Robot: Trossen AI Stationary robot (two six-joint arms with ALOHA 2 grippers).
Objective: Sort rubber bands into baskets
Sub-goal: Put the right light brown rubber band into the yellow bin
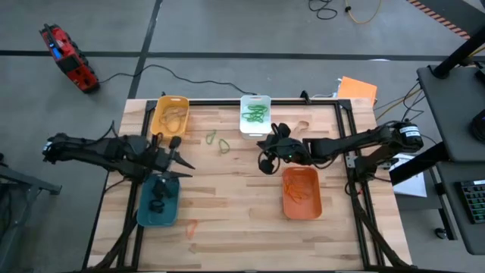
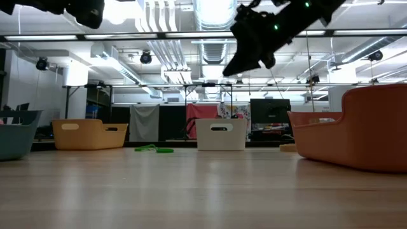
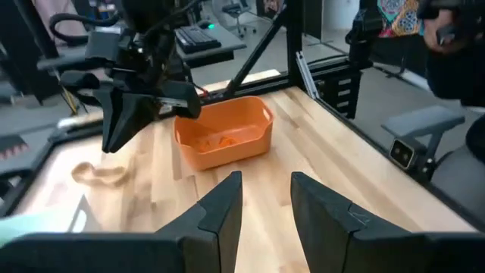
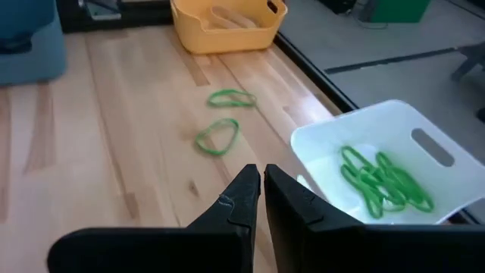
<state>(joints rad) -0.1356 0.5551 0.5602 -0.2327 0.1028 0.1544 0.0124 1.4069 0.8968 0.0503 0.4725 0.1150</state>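
wood table [image 1: 227, 205]; right tool [image 4: 261, 186] shut, empty; left tool [image 3: 265, 193] part open, contents unclear.

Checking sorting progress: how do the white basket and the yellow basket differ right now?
The white basket holds green rubber bands; the yellow basket holds tan ones. White sits near the middle of the table's far edge; yellow sits toward the left arm's side. Both are similar rounded trays along the same far edge.
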